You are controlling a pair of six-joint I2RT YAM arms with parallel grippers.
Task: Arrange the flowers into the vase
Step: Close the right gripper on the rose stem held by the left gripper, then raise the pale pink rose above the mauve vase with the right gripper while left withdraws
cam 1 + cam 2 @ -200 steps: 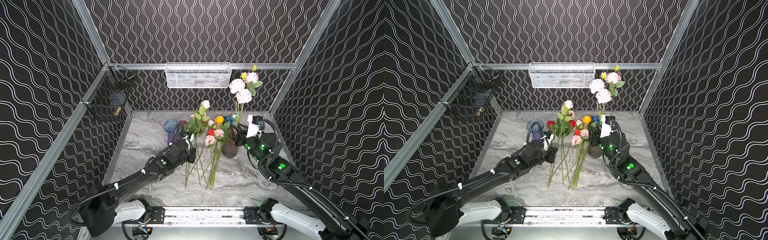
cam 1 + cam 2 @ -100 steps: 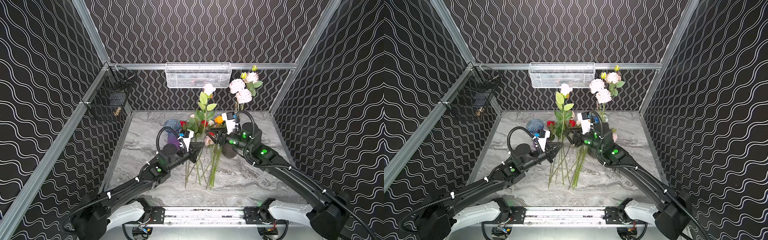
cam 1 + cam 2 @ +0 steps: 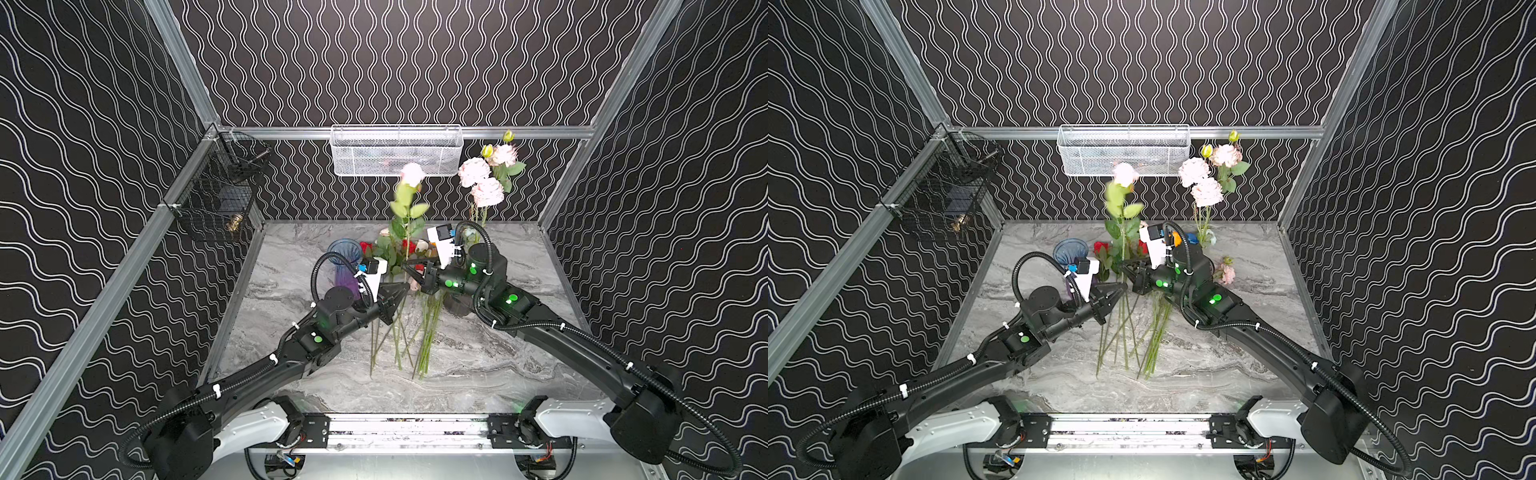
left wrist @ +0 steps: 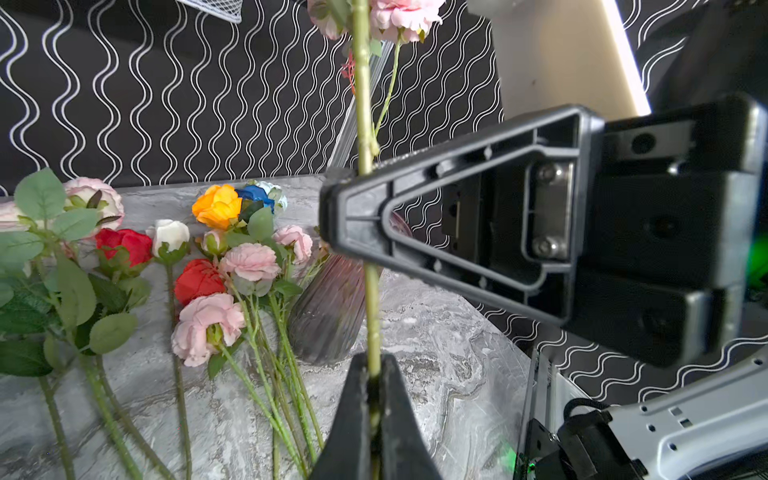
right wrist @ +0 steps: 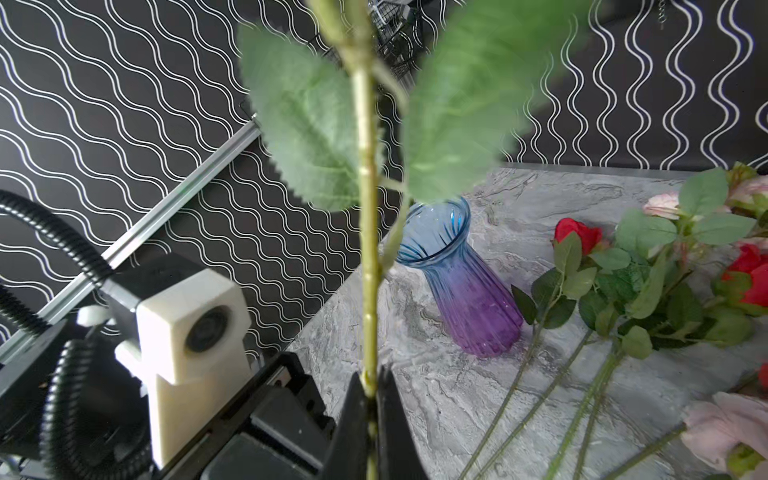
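Over the last second the left end effector (image 3: 404, 289) has lifted the pale rose (image 3: 405, 216) off the pile of flowers (image 3: 426, 332) on the counter (image 3: 478, 374) and stood it upright, so its bloom has climbed from just above the other blooms to the front of the white basket (image 3: 395, 149). Meanwhile the right end effector (image 3: 409, 270) has swung from beside the dark vase (image 4: 328, 316) to the middle and, half open a moment ago, has closed on the rose's stem just above the left one's grip

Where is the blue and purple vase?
In both top views the vase stands left of centre, just behind the left gripper, beside the red roses.
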